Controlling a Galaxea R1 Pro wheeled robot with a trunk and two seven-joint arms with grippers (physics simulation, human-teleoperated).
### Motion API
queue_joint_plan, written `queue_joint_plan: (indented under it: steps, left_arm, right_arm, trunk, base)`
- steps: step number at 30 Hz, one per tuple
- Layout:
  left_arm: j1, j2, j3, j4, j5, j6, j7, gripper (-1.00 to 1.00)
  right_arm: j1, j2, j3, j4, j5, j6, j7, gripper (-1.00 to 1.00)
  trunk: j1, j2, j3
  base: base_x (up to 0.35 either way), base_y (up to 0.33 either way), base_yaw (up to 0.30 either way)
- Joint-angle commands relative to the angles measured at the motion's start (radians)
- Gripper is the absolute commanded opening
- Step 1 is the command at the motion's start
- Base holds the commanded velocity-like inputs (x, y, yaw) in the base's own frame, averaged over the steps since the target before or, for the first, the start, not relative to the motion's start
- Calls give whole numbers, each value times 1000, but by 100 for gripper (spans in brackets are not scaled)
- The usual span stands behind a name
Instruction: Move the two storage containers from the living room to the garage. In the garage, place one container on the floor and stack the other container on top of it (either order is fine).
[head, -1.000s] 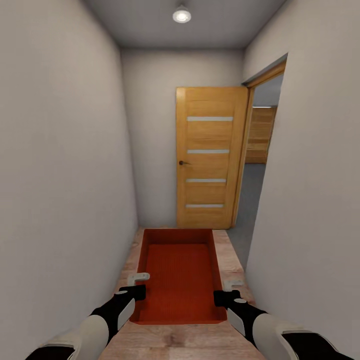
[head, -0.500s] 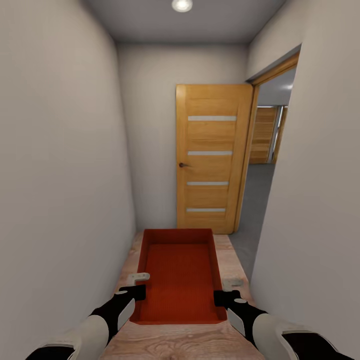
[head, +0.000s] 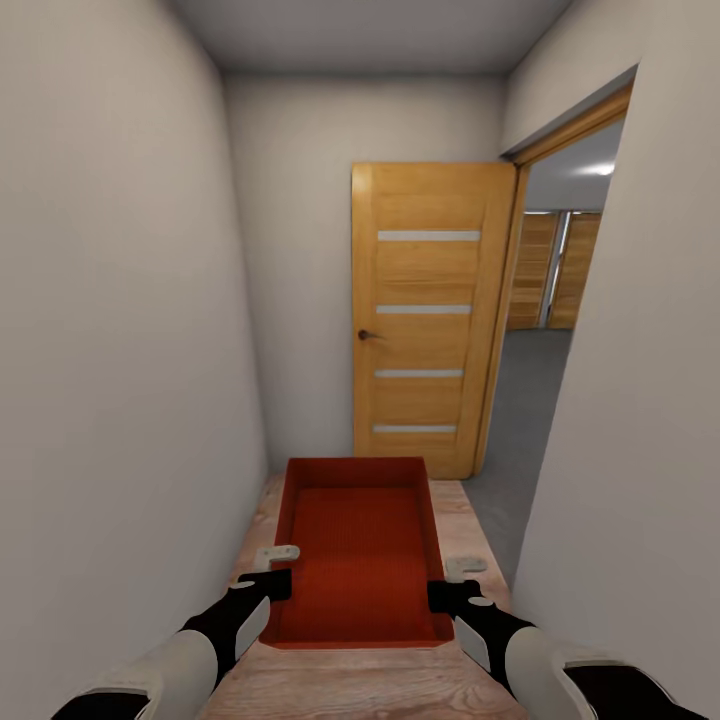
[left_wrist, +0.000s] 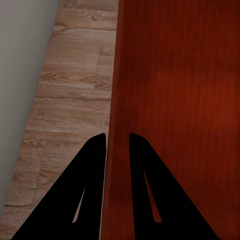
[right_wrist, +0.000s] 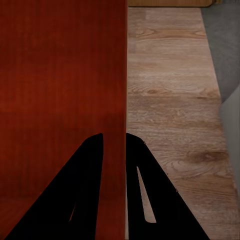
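Note:
I carry one orange-red storage container (head: 360, 560) level in front of me, above a light wood plank floor (head: 350, 685) in a narrow corridor. My left gripper (head: 274, 577) is shut on the container's left wall (left_wrist: 117, 100), one finger on each side of the rim. My right gripper (head: 446, 584) is shut the same way on the right wall (right_wrist: 120, 75). The bin is lidless and holds nothing. Through the doorway at the right I see the dark grey floor (head: 525, 420) of the garage. The second container is out of view.
White walls close in on both sides. An open wooden door (head: 425, 315) with pale horizontal strips stands against the end wall. Right of it is a wooden-framed doorway (head: 500, 330), with wooden panels (head: 555, 270) far inside the grey room.
The whole view has slid forward along the corridor: the door and doorway look larger and nearer, and the ceiling lamp has left the picture. Both grippers hold the container as before.

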Motion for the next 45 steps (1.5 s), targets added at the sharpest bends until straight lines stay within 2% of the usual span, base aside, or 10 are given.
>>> queue_joint_plan:
  steps: [1,45]
  left_arm:
    - [-1,32,47,-1,-3,7,15,-100]
    - [0,32,46,-1,-4,5,15,-100]
  right_arm:
    - [-1,-7,-9,0,-2,-6,-6,-100]
    - [-1,-7,-9,0,-2,-6,-7,-100]
  trunk:
    - [1,-1,0]
    - [1,-1,0]
  base:
    - [325,0,0]
    - [325,0,0]
